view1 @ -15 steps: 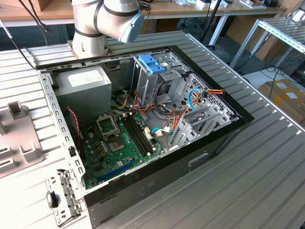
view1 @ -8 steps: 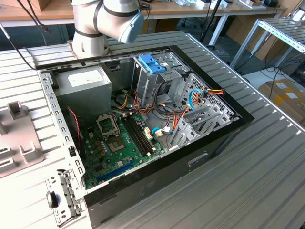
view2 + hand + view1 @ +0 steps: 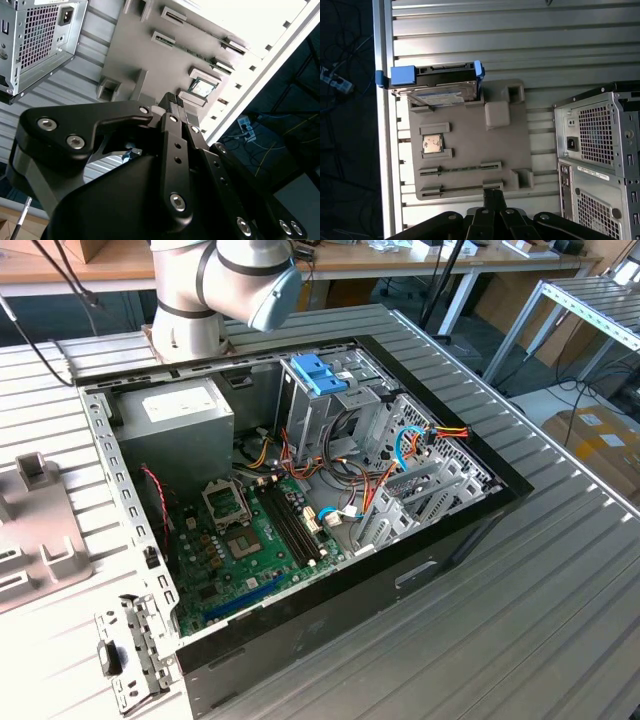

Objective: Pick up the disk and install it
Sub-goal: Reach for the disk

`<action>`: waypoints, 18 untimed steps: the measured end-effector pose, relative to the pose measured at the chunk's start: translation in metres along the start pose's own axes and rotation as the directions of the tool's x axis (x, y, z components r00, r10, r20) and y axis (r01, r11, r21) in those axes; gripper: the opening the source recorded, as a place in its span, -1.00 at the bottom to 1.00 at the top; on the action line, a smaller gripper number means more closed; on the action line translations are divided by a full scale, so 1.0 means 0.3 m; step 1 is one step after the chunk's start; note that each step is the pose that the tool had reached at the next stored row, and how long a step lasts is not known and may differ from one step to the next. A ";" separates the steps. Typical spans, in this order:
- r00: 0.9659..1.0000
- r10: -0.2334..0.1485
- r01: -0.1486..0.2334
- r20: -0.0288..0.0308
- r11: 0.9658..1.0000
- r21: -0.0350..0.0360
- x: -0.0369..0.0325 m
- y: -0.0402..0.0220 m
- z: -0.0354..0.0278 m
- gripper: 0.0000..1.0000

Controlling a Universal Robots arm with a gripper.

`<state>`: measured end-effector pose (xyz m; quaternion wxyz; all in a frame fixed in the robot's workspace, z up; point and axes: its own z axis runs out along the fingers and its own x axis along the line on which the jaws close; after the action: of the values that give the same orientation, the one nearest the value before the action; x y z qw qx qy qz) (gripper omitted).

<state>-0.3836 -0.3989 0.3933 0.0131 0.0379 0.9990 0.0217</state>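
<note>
Risk here sits mostly in the grasp itself. The gripper point(image 3: 492, 194) hangs over the near edge of the grey fixture plate point(image 3: 470, 145). Its fingers are brought together with nothing between them, and the second wrist view shows the same. The disk point(image 3: 440, 95) lies at the opposite end of that plate, well ahead of the fingertips. It stands on edge, label facing sideways, with blue plastic on both sides and its blue tab reaching the table's edge rail point(image 3: 384, 150). Whether it sits squarely in its pocket I cannot tell.

Fingers lowered while closed would likely strike the drive's top instead of straddling it. A push that way could slide it over the rail, where the surface ends.

Between the hand and the disk sit a processor chip point(image 3: 432, 144) and two memory sticks point(image 3: 457, 169), which a low approach could clip.

A pinch on the plastic side pieces may flex or slip, so the drive could be held skewed. A skewed drive could then jam in the open computer case point(image 3: 470, 502) beside the hand, where loose cables point(image 3: 372, 480) crowd the bays.
</note>
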 end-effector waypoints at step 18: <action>1.000 0.000 0.000 0.000 1.000 0.000 0.049 -0.004 -0.001 -0.79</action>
<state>-0.3983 -0.3989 0.3933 0.0130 0.0379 0.9990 0.0217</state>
